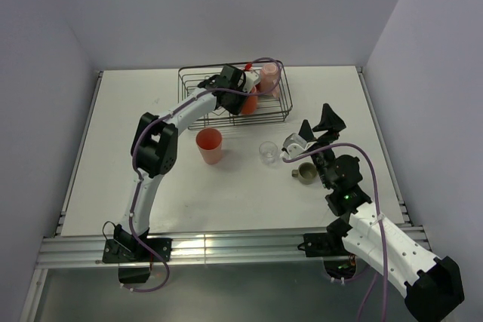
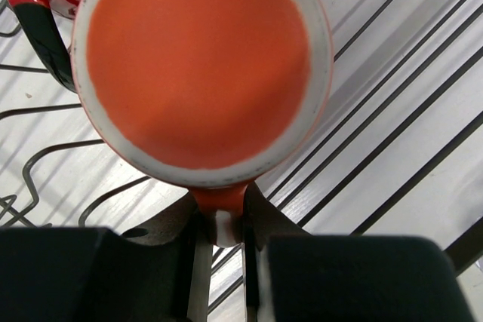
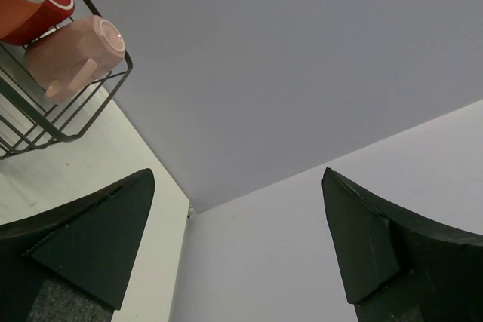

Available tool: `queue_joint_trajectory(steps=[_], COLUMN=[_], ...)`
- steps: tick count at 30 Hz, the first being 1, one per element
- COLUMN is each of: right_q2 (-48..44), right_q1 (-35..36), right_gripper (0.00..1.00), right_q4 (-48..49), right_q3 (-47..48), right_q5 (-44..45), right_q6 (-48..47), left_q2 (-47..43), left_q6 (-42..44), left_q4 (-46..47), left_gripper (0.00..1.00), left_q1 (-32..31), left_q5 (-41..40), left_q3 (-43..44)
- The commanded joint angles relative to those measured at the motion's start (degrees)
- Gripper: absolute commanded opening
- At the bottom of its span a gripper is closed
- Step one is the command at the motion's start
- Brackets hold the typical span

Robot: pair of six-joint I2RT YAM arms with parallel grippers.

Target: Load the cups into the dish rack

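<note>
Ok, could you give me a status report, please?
Left gripper shut on orange mug handle, above black wire dish rack. Right gripper open, empty. Nothing blocking.

White matte table (image 1: pixel 136 111), enclosed left, right and far by plain lavender-grey walls (image 1: pixel 226 13). Aluminium rail (image 1: pixel 241 246) along near edge. Lit evenly, softly.

Bright, even, diffuse light throughout, with no hard shadows. From above, the white table (image 1: pixel 113 186) is nearly washed out. Soft, faint shadows sit under the salmon tumbler (image 1: pixel 210 145) and the arms, and a glare patch shines on the metal rail (image 1: pixel 204 240) at the near edge. In the left wrist view the orange mug (image 2: pixel 198 62) is very close and slightly soft, with a dark, blurred foreground below it. In the right wrist view the right gripper (image 3: pixel 238 171) shows as two black near-silhouettes against pale walls
</note>
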Motion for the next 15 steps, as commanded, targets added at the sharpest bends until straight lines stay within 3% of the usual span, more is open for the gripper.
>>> queue_joint_trajectory(steps=[1, 6, 10, 15], right_q2=[0.34, 0.6, 0.95, 1.04], right_q1=[-0.43, -0.34, -0.43, -0.34], right_gripper=[1.0, 1.0, 1.0, 1.0], right_q4=[1.06, 1.15, 1.06, 1.06], right_q3=[3.14, 3.23, 3.32, 3.49], right_q5=[-0.29, -0.47, -0.55, -0.73], right_q6=[0.38, 0.03, 0.03, -0.14], left_q2=[-0.49, -0.13, -0.22, -0.22], left_q6=[0.99, 1.43, 1.78, 1.78], left_q4=[3.04, 1.89, 1.37, 0.93], left_gripper=[0.14, 0.18, 0.28, 0.33], left_q1=[0.32, 0.41, 0.49, 0.58], left_q5=[1.42, 1.33, 1.94, 2.65], left_q3=[4.45, 5.07, 4.89, 4.98])
